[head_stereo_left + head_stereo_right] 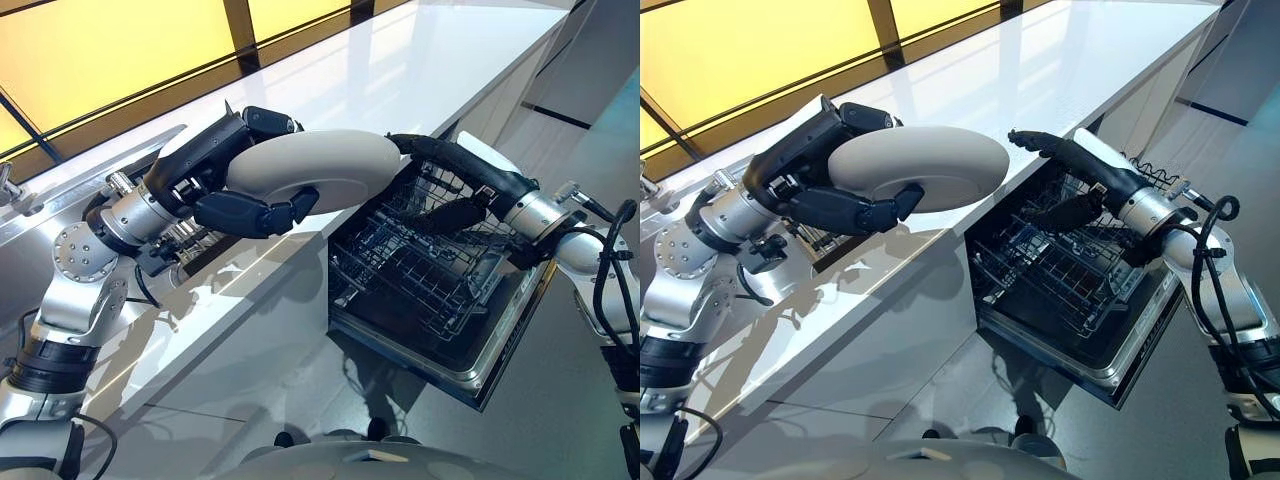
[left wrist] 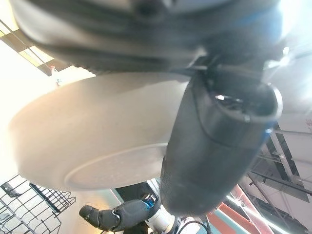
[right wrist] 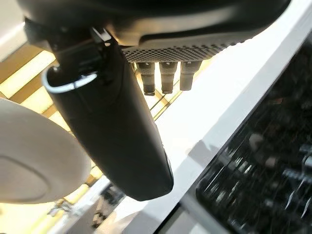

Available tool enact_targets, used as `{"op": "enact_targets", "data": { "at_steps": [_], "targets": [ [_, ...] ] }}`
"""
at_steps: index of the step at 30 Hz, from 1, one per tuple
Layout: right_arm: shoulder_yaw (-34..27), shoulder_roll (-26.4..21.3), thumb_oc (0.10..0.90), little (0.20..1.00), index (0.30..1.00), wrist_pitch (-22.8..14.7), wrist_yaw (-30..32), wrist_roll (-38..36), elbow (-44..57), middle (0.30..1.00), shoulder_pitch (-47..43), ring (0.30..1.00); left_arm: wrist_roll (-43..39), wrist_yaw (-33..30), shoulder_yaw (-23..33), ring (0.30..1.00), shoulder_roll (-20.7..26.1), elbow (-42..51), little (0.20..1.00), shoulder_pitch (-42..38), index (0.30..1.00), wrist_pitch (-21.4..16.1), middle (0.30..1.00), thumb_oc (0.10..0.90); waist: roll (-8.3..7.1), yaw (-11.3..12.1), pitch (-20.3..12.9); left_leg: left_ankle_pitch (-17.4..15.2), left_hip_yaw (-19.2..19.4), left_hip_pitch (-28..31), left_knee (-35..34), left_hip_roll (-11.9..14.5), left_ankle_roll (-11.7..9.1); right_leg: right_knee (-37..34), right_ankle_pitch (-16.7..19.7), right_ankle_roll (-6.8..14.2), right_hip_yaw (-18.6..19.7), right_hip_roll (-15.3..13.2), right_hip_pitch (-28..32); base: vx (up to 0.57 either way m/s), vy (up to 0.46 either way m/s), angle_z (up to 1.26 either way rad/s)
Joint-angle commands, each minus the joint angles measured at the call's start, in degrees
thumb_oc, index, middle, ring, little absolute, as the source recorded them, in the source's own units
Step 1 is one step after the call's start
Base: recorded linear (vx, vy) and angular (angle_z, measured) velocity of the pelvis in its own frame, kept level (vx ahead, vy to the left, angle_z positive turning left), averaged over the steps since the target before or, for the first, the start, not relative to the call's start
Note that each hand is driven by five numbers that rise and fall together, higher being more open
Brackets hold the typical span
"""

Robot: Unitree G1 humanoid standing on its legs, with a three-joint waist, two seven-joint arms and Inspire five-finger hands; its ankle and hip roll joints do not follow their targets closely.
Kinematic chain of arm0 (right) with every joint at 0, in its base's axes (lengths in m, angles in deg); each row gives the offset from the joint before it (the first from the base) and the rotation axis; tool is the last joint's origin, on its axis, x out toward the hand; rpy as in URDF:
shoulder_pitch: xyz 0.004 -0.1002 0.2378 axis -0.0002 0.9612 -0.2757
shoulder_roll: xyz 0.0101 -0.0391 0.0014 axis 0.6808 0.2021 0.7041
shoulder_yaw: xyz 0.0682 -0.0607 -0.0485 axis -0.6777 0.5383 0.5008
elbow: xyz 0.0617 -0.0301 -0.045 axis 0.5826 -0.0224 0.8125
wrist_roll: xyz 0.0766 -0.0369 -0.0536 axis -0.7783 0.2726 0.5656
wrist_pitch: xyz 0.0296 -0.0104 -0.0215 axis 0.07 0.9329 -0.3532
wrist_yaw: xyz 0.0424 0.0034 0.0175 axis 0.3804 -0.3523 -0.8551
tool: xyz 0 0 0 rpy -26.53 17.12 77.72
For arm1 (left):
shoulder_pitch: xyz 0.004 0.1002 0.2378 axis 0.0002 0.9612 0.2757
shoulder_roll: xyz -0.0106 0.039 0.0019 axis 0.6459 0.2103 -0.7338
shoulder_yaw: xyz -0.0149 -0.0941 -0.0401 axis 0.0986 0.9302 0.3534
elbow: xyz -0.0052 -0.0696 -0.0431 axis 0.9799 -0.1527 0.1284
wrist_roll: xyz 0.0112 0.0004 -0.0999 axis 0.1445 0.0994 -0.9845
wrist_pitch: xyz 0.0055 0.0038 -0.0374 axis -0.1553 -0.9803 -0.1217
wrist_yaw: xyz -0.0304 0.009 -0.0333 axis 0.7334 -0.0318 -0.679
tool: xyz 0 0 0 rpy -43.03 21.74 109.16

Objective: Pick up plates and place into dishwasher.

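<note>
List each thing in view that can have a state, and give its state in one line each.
Plate: held in the air over the counter edge, tilted.
Left robot hand: shut on the plate.
Right robot hand: open, beside the plate's rim, over the rack.
Dishwasher door: open.
Rack: pulled out; no plates seen in it.

Bright window glare on countertop (image 1: 400,70)

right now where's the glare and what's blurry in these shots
Eye views: window light glares off the white counter; left hand with plate shadows it. Left wrist view: plate's near rim washed out. Right wrist view: dishwasher rack blurred.
</note>
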Motion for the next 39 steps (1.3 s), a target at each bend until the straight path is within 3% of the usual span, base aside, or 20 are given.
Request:
{"op": "enact_targets", "data": {
  "at_steps": [1, 9, 21, 32, 38, 39],
  "targets": [
    [-0.33, 1.23, 0.8, 0.9, 0.9, -3.79, -2.4, -11.98, -0.03, 0.9, -9.85, 0.9, -2.23, -1.98, 0.31, 0.3, 1.86, -2.45, 0.2, -7.47, 0.3, -5.2, 0.3, 0.1, -1.51, 0.39, -4.94, -4.97, 1.56, -0.68, 0.14, -6.02, 4.36, 4.12, -7.52, 1.22, -1.26, 3.33, 0.86, 0.0, 0.0, 0.0],
    [0.99, 1.9, 0.8, 0.9, 0.9, -4.28, -7.76, -21.23, -1.25, 0.9, -11.51, 0.9, -1.93, -1.81, -1.4, 0.3, 2.54, -3.83, 0.2, -8.99, 0.3, -4.39, 0.3, 0.1, -1.76, 0.71, -5.15, -4.85, 1.64, -0.75, 0.13, -5.84, 4.13, 3.7, -7.37, 1.3, -1.96, 3.23, 1.09, 0.0, -0.004, 0.01],
    [-0.2, 4.84, 0.8, 0.9, 0.9, -7.96, -5.89, -26.24, 1.85, 0.9, -13.38, 0.9, -1.99, -0.57, -1.82, 0.3, 1.69, -4.79, 0.2, -9.87, 0.3, -1.91, 0.3, 0.1, -1.53, 0.78, -5.28, -4.87, 1.6, -0.77, 0.14, -5.79, 4.17, 3.3, -7.34, 1.2, -2.02, 3.35, 1.28, 0.0, 0.0, 0.0],
    [1.7, 6.89, 0.8, 0.9, 0.9, -0.93, -14.33, -30.91, 3.96, 0.9, -13.73, 0.9, -1.52, 0.22, -2.64, 0.3, 0.54, -4.88, 0.2, -10.38, 0.3, -0.07, 0.3, 0.1, -1.7, 1.04, -5.23, -4.85, 0.77, -0.69, 0.16, -6.03, 4.43, 3.61, -7.61, 0.97, -1.91, 3.33, 1.44, 0.0, 0.0, 0.0],
    [4.68, 6.23, 0.8, 0.9, 0.9, 0.2, -16.33, -29.79, 4.07, 0.9, -14.9, 0.9, -1.95, 0.08, -3.84, 0.3, 0.75, -5.26, 0.2, -11.46, 0.3, 0.1, 0.3, 0.1, -1.84, 1.22, -5.22, -4.63, 0.42, -0.7, 0.12, -6.07, 4.37, 3.76, -7.62, 0.96, -2.01, 3.24, 1.54, 0.0, 0.0, 0.0],
    [4.95, 6.25, 0.468, 0.568, 0.615, 0.33, -16.38, -29.39, 4.21, 0.615, -14.87, 0.615, -2.04, 0.09, -3.89, 0.3, 0.78, -5.24, 0.2, -11.37, 0.3, 0.02, 0.3, 0.1, -1.83, 1.26, -5.23, -4.59, 0.44, -0.71, 0.12, -6.07, 4.35, 3.75, -7.59, 0.98, -2.05, 3.19, 1.55, 0.0, 0.0, 0.0]
  ]
}}
